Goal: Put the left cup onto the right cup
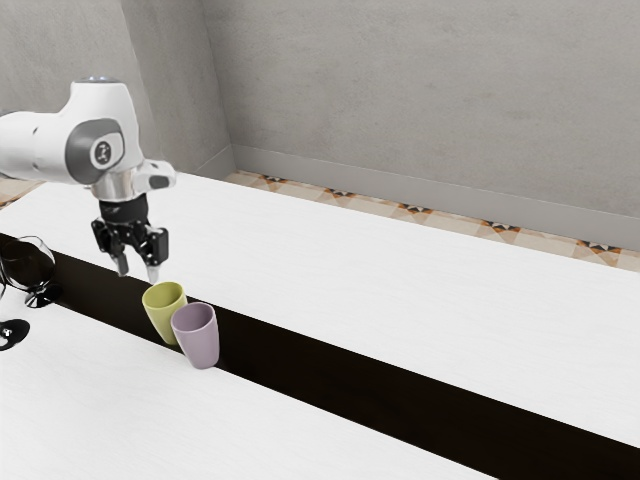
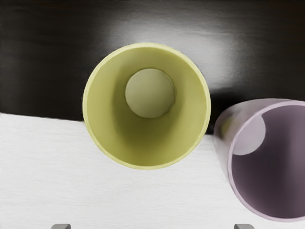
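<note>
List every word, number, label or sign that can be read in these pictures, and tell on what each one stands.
There is no text that can be read.
The small dark mark on a joint of the arm: too small to read.
The yellow-green cup and the purple cup: plain, with no print.

An olive-yellow cup (image 1: 164, 308) and a lilac cup (image 1: 195, 335) stand upright and empty, just beside each other, where the desk's (image 1: 400, 280) dark strip meets white; lilac sits toward the exterior view's right.
</note>
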Robot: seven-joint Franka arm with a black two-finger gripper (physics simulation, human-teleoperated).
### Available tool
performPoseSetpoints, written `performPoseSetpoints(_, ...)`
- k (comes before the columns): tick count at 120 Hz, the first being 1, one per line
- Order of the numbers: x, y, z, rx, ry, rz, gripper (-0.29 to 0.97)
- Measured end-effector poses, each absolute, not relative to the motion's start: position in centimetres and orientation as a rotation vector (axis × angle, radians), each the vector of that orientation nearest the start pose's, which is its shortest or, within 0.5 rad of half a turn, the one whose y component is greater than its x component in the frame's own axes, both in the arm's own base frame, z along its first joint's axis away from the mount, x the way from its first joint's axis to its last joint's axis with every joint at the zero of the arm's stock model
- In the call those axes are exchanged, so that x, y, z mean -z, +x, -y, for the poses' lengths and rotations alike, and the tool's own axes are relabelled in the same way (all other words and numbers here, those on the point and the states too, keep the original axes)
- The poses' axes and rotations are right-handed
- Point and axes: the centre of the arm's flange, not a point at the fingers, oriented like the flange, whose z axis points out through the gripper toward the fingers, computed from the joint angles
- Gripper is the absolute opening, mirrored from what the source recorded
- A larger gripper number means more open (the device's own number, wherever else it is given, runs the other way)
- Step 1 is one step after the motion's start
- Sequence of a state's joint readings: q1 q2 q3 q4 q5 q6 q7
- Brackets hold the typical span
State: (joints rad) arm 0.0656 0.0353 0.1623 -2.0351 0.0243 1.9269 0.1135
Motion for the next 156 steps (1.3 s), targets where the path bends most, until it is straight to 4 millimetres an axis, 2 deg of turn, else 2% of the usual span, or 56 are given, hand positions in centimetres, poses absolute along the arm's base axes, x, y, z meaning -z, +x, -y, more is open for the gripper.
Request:
performPoseSetpoints(16, -39.4, 52.6, -15.3, -0.204, -3.128, 0.219, 0.39)
performPoseSetpoints(24, -38.6, 52.8, -16.1, -0.188, -3.129, 0.223, 0.39)
performPoseSetpoints(46, -37.5, 53.8, -15.4, -0.148, -3.129, 0.157, 0.38)
performPoseSetpoints(97, -33.9, 54.9, -15.9, -0.157, -3.142, 0.120, 0.37)
performPoseSetpoints(118, -33.1, 54.9, -16.2, -0.164, -3.146, 0.118, 0.36)
performPoseSetpoints(135, -32.7, 54.9, -16.4, -0.167, -3.150, 0.116, 0.30)
performPoseSetpoints(156, -32.6, 54.8, -16.8, -0.166, -3.152, 0.123, 0.15)
